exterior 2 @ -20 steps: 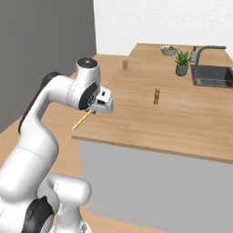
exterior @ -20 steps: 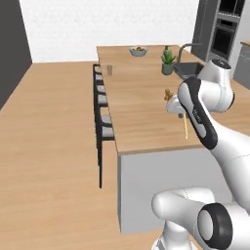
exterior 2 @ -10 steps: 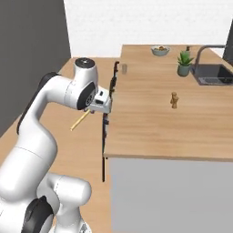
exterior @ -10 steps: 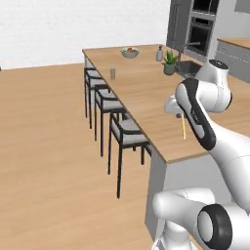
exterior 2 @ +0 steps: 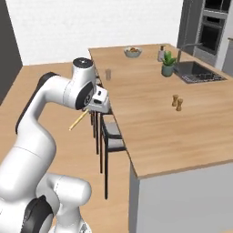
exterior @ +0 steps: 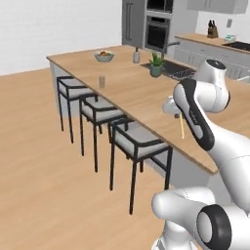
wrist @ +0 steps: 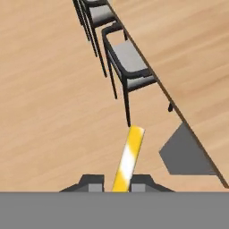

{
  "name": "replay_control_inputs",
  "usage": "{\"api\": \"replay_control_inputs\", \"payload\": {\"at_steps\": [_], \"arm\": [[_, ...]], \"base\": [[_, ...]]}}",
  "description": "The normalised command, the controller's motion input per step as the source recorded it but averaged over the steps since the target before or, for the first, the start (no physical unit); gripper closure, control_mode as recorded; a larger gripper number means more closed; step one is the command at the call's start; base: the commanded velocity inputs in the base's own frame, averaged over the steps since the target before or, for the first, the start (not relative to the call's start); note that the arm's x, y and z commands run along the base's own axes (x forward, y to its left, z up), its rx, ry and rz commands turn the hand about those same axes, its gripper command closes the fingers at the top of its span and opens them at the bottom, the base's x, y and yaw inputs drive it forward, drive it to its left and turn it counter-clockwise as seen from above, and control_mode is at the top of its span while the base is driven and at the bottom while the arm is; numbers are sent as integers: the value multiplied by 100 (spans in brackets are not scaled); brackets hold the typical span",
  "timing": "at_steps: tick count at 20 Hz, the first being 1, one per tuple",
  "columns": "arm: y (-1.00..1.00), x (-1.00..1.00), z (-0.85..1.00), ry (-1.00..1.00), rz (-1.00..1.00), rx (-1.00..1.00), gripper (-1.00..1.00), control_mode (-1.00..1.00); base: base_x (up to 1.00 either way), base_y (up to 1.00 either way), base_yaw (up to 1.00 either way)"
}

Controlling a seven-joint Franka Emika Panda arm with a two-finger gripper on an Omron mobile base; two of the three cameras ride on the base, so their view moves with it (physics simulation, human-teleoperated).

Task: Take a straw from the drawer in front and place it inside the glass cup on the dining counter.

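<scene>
Running across both base views, the dining counter [exterior: 141, 93] is a long light-wood top with an inset dark sink [exterior 2: 195, 73] and tap near its far end. Three dark-framed stools [exterior: 139, 141] with grey seats stand in a row along its near side, over the wood floor [exterior: 44, 161]. The white arm [exterior 2: 59, 95] is raised with its hand beside the counter's edge, above the stools.

On the countertop, a teal-potted plant [exterior 2: 168, 64] stands just beside the sink, a bowl [exterior 2: 132, 52] sits toward the far end, and two small brown shakers [exterior 2: 177, 103] stand together on open wood nearer the base.

The glass cup [exterior 2: 108, 74] stands upright on the counter near its stool-side edge, well apart from the hand.

The gripper [wrist: 116, 182] has its fingers clamped on the straw [wrist: 128, 161], which sticks out from between the tips. In the right base view the straw [exterior 2: 78, 121] slants down and away from the hand, clear of the counter; in the left base view it hangs [exterior: 181, 127] below the hand, seen against the countertop.
</scene>
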Motion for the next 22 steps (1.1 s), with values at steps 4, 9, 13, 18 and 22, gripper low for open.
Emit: {"api": "replay_control_inputs", "payload": {"at_steps": [4,9,13,18,22], "arm": [[0,0,0,0,0,0,100,100],[0,0,0,0,0,0,100,100],[0,0,0,0,0,0,100,100],[0,0,0,0,0,0,100,100],[0,0,0,0,0,0,100,100]], "base": [[41,100,-52],[32,100,-54],[29,100,-54],[28,100,-52],[26,100,-51]]}}
